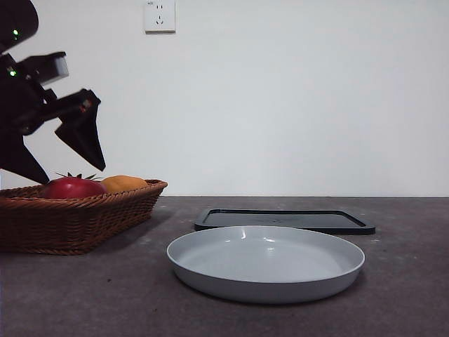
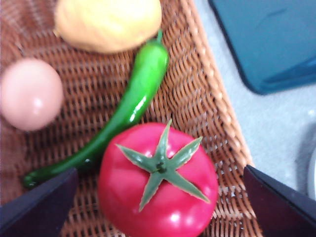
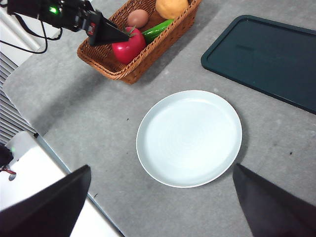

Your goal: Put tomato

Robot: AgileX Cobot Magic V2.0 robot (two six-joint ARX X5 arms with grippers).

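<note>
A grey surface (image 1: 84, 295) runs back to a plain white wall with a socket (image 1: 159, 15). The left gripper (image 2: 158, 197) hangs just above the wicker basket (image 1: 77, 221), its fingers (image 2: 37, 205) spread wide to either side of the tomato (image 2: 158, 180) without touching it. The tomato lies in the basket beside a green chili (image 2: 133, 98), a pale pink egg (image 2: 30, 94) and an orange-yellow fruit (image 2: 107, 22). Near the basket sit a white plate (image 3: 189, 138) and a dark tray (image 3: 269, 57). The right gripper (image 3: 163, 207) waits high over the plate, fingers parted.
</note>
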